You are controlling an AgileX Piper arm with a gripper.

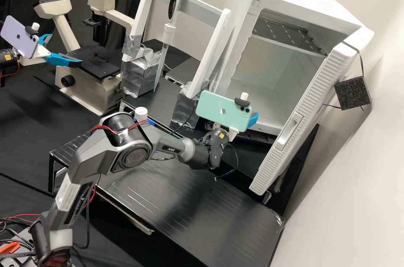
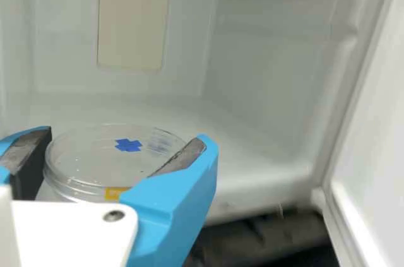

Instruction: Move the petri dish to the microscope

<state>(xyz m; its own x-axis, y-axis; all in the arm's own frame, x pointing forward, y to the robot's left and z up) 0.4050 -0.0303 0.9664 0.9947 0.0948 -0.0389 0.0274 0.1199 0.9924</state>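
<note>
At the mouth of the white incubator (image 1: pixel 290 65), I have my gripper (image 1: pixel 253 120) closed around the petri dish (image 2: pixel 95 156), one finger to each side of its round wall. The dish is clear, with a blue mark (image 2: pixel 128 145) on its top and a bit of yellow tape (image 2: pixel 116 193) at its side. The incubator's door (image 1: pixel 303 120) stands wide open beside me, and inside, up high, there is a perforated shelf (image 1: pixel 290 33). Well apart from the incubator is the microscope (image 1: pixel 90 63), with a white frame (image 1: pixel 216 44) holding a pipette (image 1: pixel 166 44) between the two.
</note>
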